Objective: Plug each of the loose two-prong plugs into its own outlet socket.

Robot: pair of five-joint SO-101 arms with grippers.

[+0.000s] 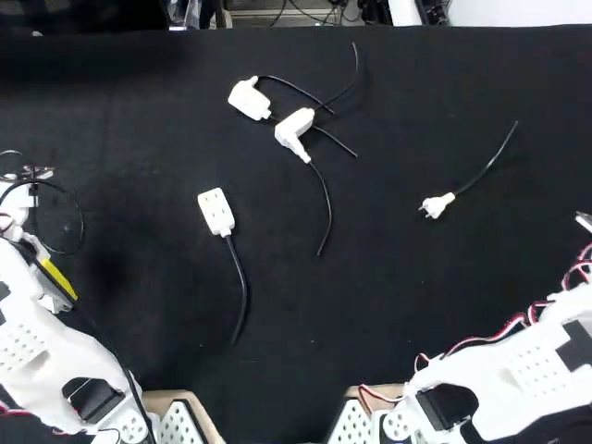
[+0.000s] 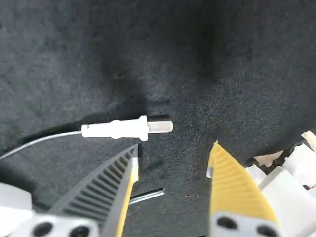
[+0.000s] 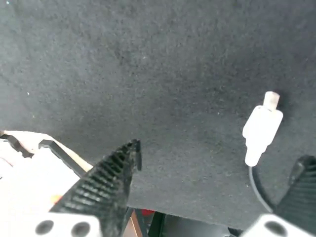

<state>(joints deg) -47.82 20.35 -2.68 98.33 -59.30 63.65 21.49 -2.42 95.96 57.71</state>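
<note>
Left hand (image 2: 174, 147) gapes partway and right hand (image 3: 219, 152) wide, both, empty. At least six white corded pieces lie on the counter (image 1: 444, 351), among them two blocks (image 1: 248, 96) (image 1: 296, 128) at 12 o'clock, one outlet socket (image 1: 215, 210) at 9, one two-prong plug (image 1: 437, 205) at 3.

High cam overlooks table (image 1: 416, 305); wrist cams sit close above it.
</note>
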